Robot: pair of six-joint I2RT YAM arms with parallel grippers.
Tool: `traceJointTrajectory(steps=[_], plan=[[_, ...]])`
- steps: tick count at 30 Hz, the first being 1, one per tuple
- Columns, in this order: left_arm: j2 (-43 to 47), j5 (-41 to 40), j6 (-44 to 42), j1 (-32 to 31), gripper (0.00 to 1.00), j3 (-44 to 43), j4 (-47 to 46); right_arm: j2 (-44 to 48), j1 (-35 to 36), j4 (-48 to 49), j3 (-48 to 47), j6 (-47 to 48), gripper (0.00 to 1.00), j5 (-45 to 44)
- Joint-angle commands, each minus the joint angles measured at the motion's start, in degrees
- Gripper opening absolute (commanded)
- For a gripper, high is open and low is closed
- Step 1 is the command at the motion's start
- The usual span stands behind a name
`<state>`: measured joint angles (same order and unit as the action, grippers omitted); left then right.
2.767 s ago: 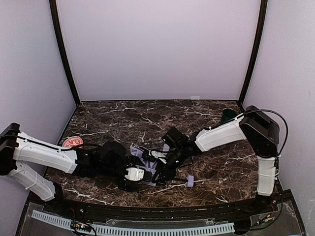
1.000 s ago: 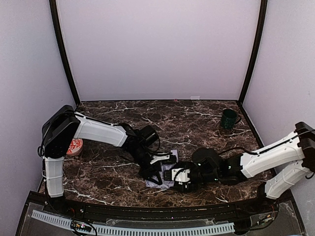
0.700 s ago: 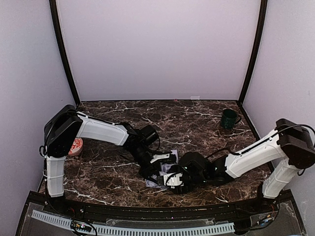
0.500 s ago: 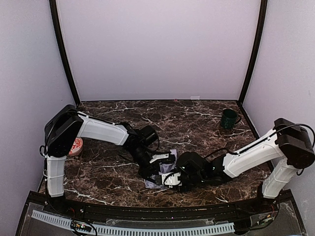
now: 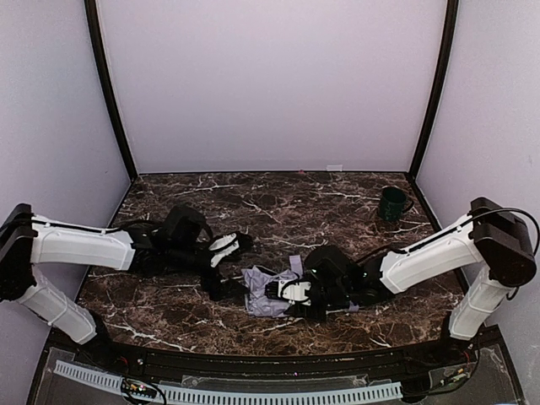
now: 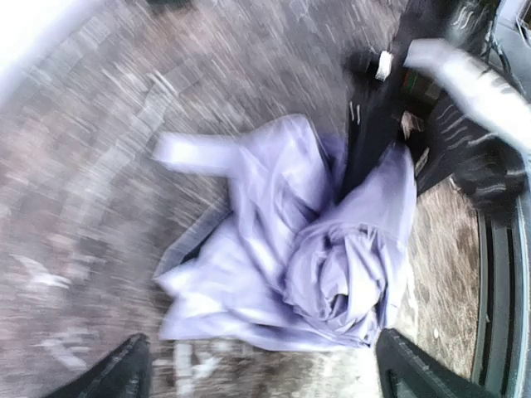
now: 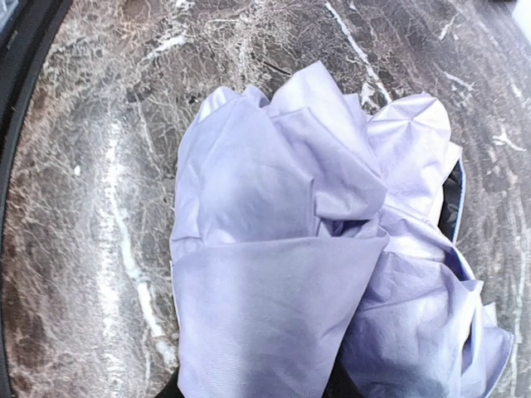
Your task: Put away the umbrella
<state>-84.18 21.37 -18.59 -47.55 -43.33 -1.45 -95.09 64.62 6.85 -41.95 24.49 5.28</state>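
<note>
The umbrella (image 5: 263, 293) lies folded up as a crumpled lavender bundle on the marble table, near the front middle. It fills the right wrist view (image 7: 290, 249) and sits mid-frame in the blurred left wrist view (image 6: 307, 265). My right gripper (image 5: 291, 291) is at the bundle's right side, with fabric bunched between its fingers and covering them. My left gripper (image 5: 224, 268) is open and empty just left of the bundle, its fingertips (image 6: 124, 373) wide apart in front of the fabric. The handle knob and shaft are hidden.
A dark green mug (image 5: 391, 203) stands at the back right of the table (image 5: 278, 202). Lavender walls close in three sides. A black rail (image 5: 253, 363) runs along the front edge. Both arms lie low across the front half.
My left arm has let go and swung back to the left, its gripper now open beside the bundle. My right gripper has shifted left along the umbrella and still holds it.
</note>
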Motion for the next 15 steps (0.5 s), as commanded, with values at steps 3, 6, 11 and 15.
traceJointTrajectory(steps=[3, 6, 11, 15], plan=[[16.00, -7.60, -5.02, -3.28, 0.75, 12.27, -15.31, -5.05, -4.06, -13.80, -2.66, -8.47, 0.02, 18.26], [15.85, -16.28, -15.38, -10.94, 0.67, 14.25, -14.54, -9.46, -7.02, -18.93, -7.04, -10.07, 0.02, 26.53], [6.42, -24.68, -24.05, -15.19, 0.84, 10.32, -11.34, -16.52, -10.09, -26.81, -13.52, -14.21, 0.03, 31.66], [3.74, -29.45, -17.76, -15.58, 0.76, 4.99, -5.29, -17.66, -10.31, -27.49, -14.48, -15.71, 0.03, 29.22]])
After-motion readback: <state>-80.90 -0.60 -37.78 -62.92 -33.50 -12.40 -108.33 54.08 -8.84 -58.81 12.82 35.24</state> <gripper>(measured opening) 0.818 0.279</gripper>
